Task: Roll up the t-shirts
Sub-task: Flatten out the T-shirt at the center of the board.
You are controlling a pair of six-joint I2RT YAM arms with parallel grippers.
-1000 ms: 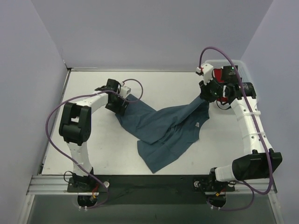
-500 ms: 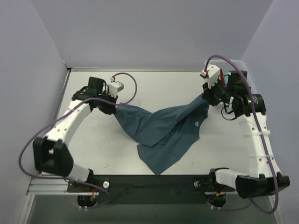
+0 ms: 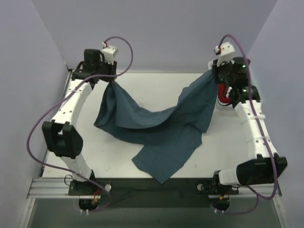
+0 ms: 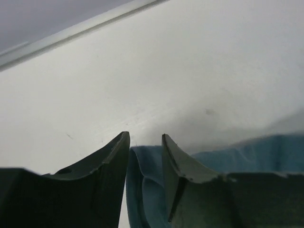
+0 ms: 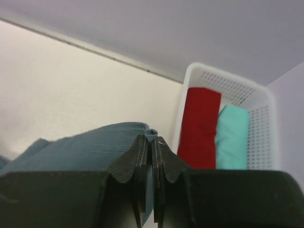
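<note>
The slate-blue t-shirt [image 3: 161,128] hangs stretched between my two raised grippers, sagging in the middle, and its lower part lies on the white table [image 3: 142,90]. At the back left, my left gripper [image 3: 112,80] is opening, with one corner still between its fingers. In the left wrist view a bunched fold of the t-shirt [image 4: 145,180] fills the gap of that gripper [image 4: 145,137]. At the back right, my right gripper [image 3: 214,75] pinches the other corner. In the right wrist view the t-shirt's hem [image 5: 95,147] sits clamped in that gripper [image 5: 152,137].
A white perforated basket [image 5: 228,83] stands at the back right beside my right gripper. It holds a rolled red t-shirt [image 5: 200,128] and a turquoise one [image 5: 232,137]. The red roll [image 3: 222,92] also peeks out under the right arm. Purple walls close in the table.
Both arms have risen and moved toward the back wall. The shirt's corners came up off the table, and the cloth now hangs spread between the grippers. The left gripper took hold of its corner.
</note>
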